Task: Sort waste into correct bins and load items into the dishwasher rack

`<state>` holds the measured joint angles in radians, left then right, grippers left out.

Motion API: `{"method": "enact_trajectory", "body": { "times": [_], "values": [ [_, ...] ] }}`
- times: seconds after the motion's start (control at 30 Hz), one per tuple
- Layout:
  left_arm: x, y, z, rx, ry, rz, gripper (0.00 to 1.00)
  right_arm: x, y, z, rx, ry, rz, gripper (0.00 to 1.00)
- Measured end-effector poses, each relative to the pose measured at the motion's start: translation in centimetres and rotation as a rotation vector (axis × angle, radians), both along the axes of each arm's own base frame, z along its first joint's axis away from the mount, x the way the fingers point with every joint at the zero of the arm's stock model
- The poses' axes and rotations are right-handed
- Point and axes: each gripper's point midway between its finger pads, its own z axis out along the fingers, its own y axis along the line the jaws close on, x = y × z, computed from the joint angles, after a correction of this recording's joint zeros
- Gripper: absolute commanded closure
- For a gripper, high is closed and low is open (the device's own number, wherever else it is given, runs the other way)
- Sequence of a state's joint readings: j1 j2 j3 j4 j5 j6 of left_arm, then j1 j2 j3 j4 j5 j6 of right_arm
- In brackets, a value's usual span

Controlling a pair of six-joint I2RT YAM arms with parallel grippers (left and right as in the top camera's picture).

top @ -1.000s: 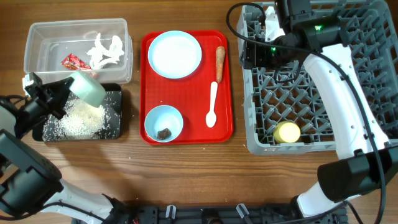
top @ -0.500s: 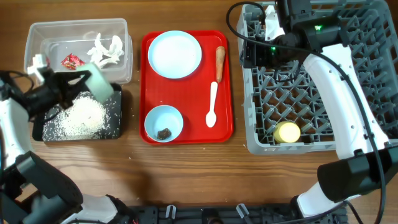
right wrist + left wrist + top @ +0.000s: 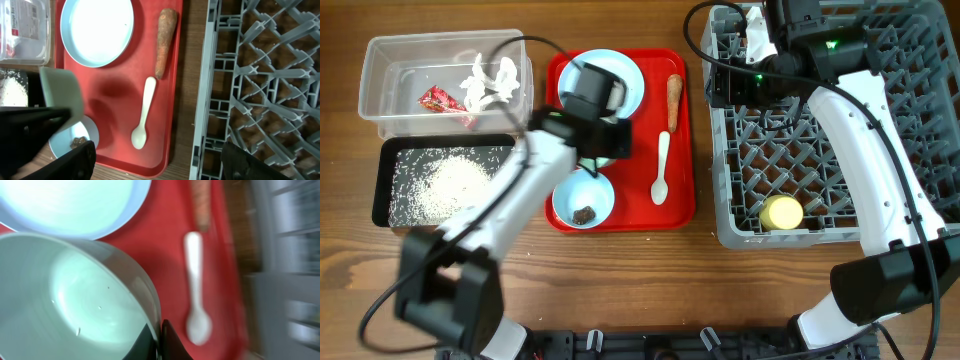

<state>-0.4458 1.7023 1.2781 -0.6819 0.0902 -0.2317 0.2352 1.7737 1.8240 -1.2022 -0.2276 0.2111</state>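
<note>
The left gripper (image 3: 604, 138) is at the centre of the overhead view, above the red tray (image 3: 685, 205). Its jaws are clamped on the rim of the green bowl (image 3: 75, 305). The bowl is tilted, with a few tiny specks inside, and sits between the plate (image 3: 625, 72) above and the blue bowl (image 3: 570, 195) below. Whether it touches the tray cannot be told.

The left arm (image 3: 510, 215) runs from the lower left up to the centre. It hides the plate's lower left edge, the blue bowl's upper left rim and the right end of the black tray (image 3: 380, 195).

A dark lump (image 3: 584, 214) lies in the blue bowl. On the tray's right side, the carrot stick (image 3: 673, 100) lies just above the spoon (image 3: 661, 170); the two are close but apart.

At the upper left is the tub (image 3: 370, 95), holding the wrapper (image 3: 435, 98) and white scraps (image 3: 485, 80). The black tray just below it holds a heap of rice (image 3: 450, 185).

The rack (image 3: 760, 150) fills the right of the frame, with the cup (image 3: 782, 212) near its lower left corner. The right arm (image 3: 865, 150) crosses it and hides much of the grid. The right gripper (image 3: 157, 152) hangs near the rack's upper left corner, jaws spread wide with nothing between them. Loose grains dot the table (image 3: 620, 280).
</note>
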Motion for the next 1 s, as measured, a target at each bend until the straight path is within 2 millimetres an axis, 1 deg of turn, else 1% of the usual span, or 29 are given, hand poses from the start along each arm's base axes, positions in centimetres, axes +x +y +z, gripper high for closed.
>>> {"method": "enact_trajectory", "body": {
  "times": [0.07,0.13,0.17,0.2,0.27,0.33,0.4,0.47,0.53,0.57,0.63,0.67,0.7,0.73,0.77,0.83,0.9,0.93,0.97,1.0],
  "values": [
    [-0.2,-1.0,-2.3,0.089,0.003,-0.021,0.96,0.0,0.0,0.0,0.000,0.001,0.000,0.18],
    [-0.2,-1.8,-4.0,0.140,-0.001,-0.037,0.96,0.0,0.0,0.0,0.000,0.001,0.000,0.18],
    [-0.1,-2.1,-4.6,0.160,-0.004,-0.041,0.94,0.0,0.0,0.0,-0.001,0.001,0.000,0.18],
    [-0.1,-2.3,-4.9,0.170,-0.006,-0.046,0.85,0.0,0.0,0.0,0.000,0.001,0.000,0.18],
    [0.1,-2.5,-5.0,0.175,-0.020,-0.041,0.59,0.0,0.0,0.0,-0.001,0.001,0.000,0.18],
    [0.5,-2.5,-4.9,0.177,-0.038,-0.034,0.45,0.0,0.0,0.0,0.000,0.001,0.000,0.18],
    [0.3,-2.3,-4.9,0.184,-0.028,-0.026,0.41,0.0,0.0,0.0,0.000,0.001,0.000,0.18],
    [-0.7,-1.5,-4.8,0.201,0.028,0.012,0.37,0.0,0.0,0.0,0.000,0.001,0.000,0.18],
    [-1.5,-0.7,-4.0,0.204,0.067,0.060,0.36,0.0,0.0,0.0,-0.001,0.001,0.000,0.18],
    [-2.0,-0.2,-3.2,0.200,0.081,0.089,0.36,0.0,0.0,0.0,-0.001,0.001,0.000,0.19],
    [-3.0,0.9,-0.9,0.185,0.092,0.144,0.41,0.0,0.0,0.0,0.000,-0.001,0.000,0.18],
    [-3.4,1.2,-0.2,0.181,0.096,0.157,0.41,0.1,0.0,0.0,0.001,-0.003,0.000,0.18],
    [-4.0,1.6,0.3,0.188,0.113,0.169,0.42,0.1,0.0,0.1,0.001,-0.006,0.000,0.18],
    [-4.9,2.0,0.4,0.203,0.141,0.177,0.43,0.2,0.0,0.1,0.002,-0.009,0.000,0.18],
    [-5.6,2.4,0.2,0.217,0.167,0.188,0.43,0.2,0.0,0.1,0.002,-0.010,0.000,0.18],
    [-6.4,2.7,-0.9,0.231,0.195,0.200,0.43,0.2,0.1,0.1,0.002,-0.011,0.000,0.18],
    [-7.5,3.2,-2.6,0.251,0.227,0.206,0.43,0.2,0.1,0.1,0.003,-0.011,0.000,0.18],
    [-8.1,3.6,-3.6,0.261,0.246,0.209,0.45,0.2,0.1,0.1,0.003,-0.011,0.000,0.18],
    [-8.9,4.0,-4.9,0.272,0.268,0.211,0.46,0.2,0.1,0.1,0.003,-0.011,0.000,0.18],
    [-9.3,4.2,-5.5,0.276,0.277,0.213,0.48,0.2,0.1,0.1,0.003,-0.011,0.000,0.18]
  ]
}}
